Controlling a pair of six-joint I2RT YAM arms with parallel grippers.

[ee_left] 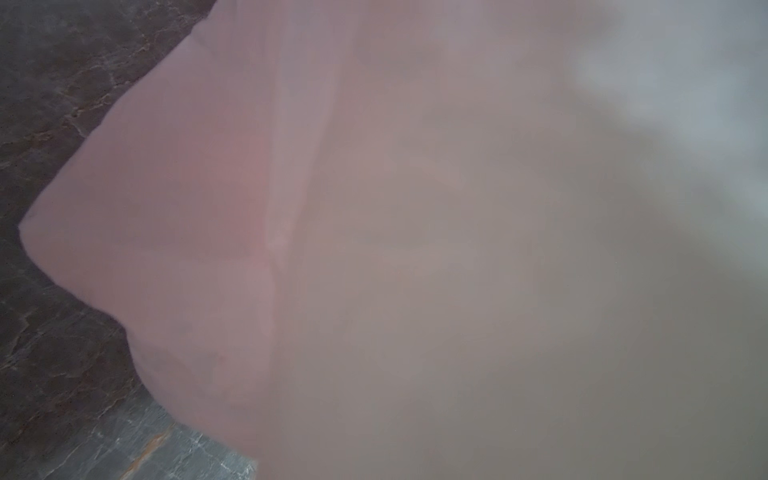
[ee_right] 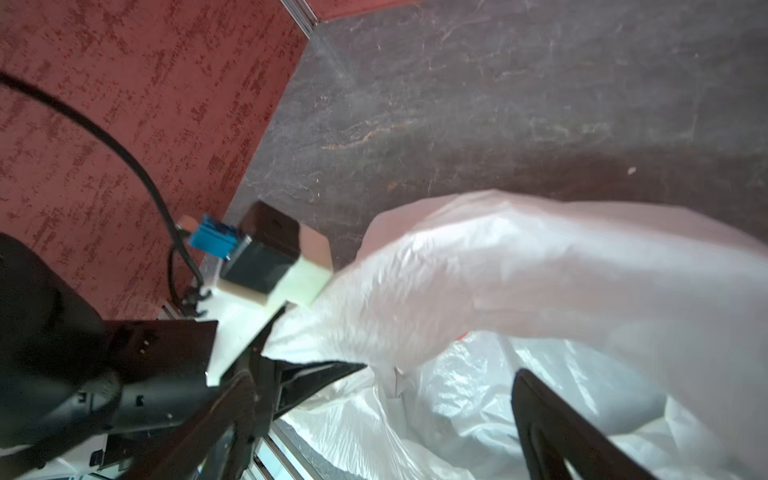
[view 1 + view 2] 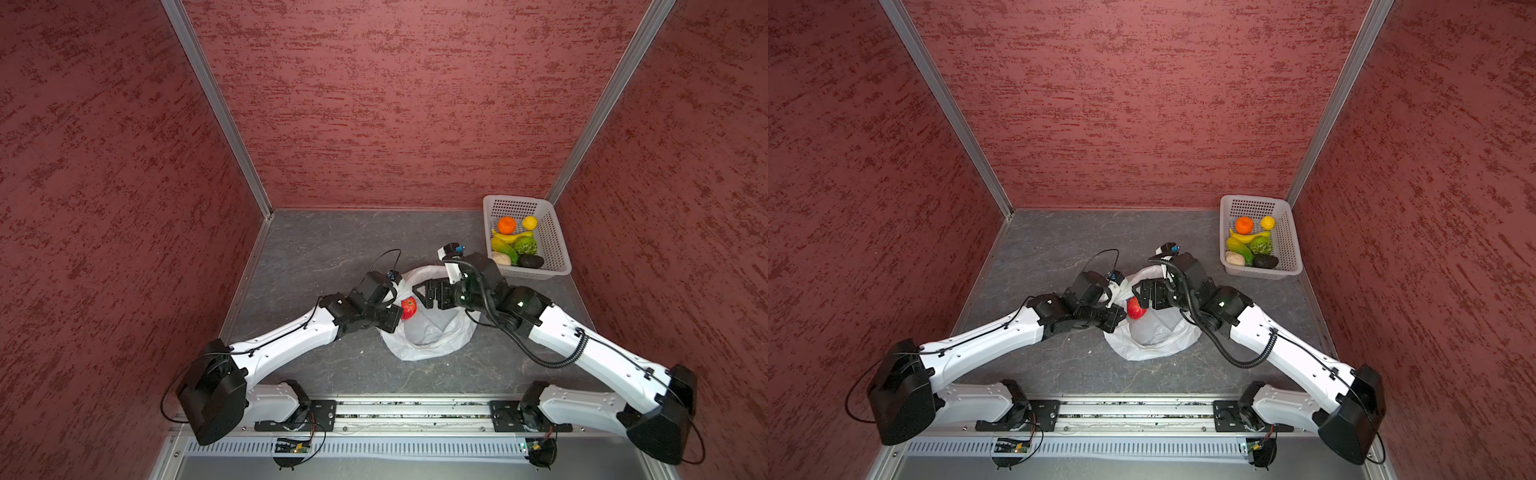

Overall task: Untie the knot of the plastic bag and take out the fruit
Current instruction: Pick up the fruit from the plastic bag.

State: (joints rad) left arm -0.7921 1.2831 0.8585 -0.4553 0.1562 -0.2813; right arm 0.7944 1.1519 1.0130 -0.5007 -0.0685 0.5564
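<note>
The left tool point(image 3: 395, 311) is clenched on the rim of the plastic bag point(image 3: 432, 340) at the bag's 9 o'clock side. The film is pulled so close over that arm's wrist camera that the view shows little but blurred pinkish-white plastic point(image 1: 374, 249). The right tool point(image 3: 419, 297) is released, its jaws spread wide above the bag's open mouth at about 11 o'clock. The red apple point(image 3: 409, 307) sits just inside the mouth, between the two tools and close to both. In both top views nothing is gripping it. The bag lies crumpled near the middle of the grey worktop point(image 3: 324, 249).

Well apart, in the worktop's 2 o'clock corner, stands a white perforated basket point(image 3: 550, 245). It holds the orange point(image 3: 507, 225), lemon point(image 3: 529, 222), banana point(image 3: 513, 237), mango point(image 3: 500, 247), bumpy green fruit point(image 3: 525, 245), pale beige fruit point(image 3: 501, 258) and a dark green fruit point(image 3: 530, 261).
</note>
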